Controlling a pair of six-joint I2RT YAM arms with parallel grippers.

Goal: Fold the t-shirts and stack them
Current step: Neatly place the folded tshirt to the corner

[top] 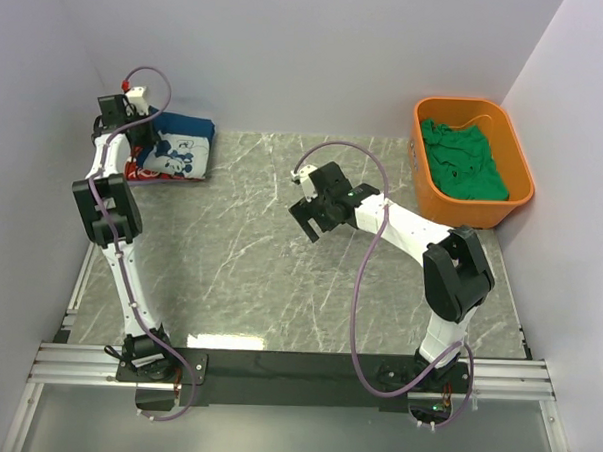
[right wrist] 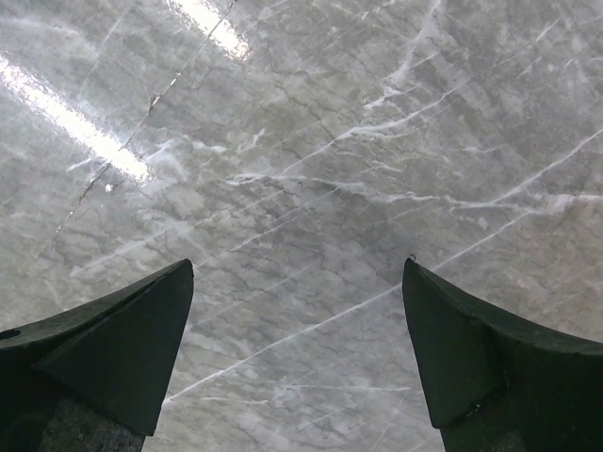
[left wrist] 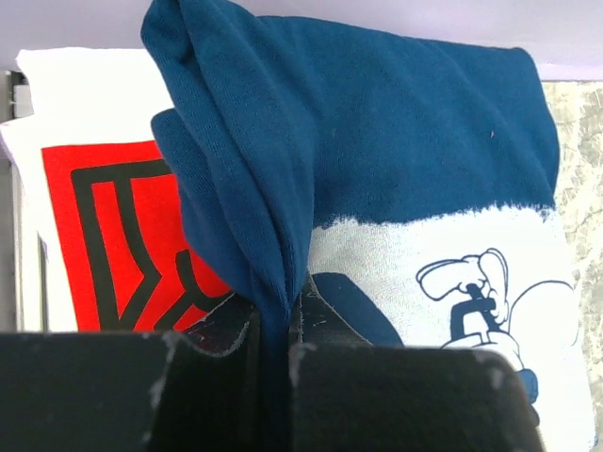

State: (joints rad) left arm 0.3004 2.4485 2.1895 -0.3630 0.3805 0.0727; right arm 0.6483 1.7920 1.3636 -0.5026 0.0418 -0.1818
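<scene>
My left gripper [left wrist: 278,315] is clamped on a fold of the navy shirt [left wrist: 396,141], straight ahead, atop the red shirt [left wrist: 104,235]. My right gripper [right wrist: 298,273] has its fingers apart; the green shirt [top: 469,163] lies nearer it.

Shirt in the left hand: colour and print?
The shirt is navy blue with a white cartoon print; left wrist view shows it best.

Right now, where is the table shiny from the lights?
Right wrist view: bright glare streaks cross the table at upper left. Top view: a pale patch shines by its near edge. Left wrist view: no glare on the navy shirt.
</scene>
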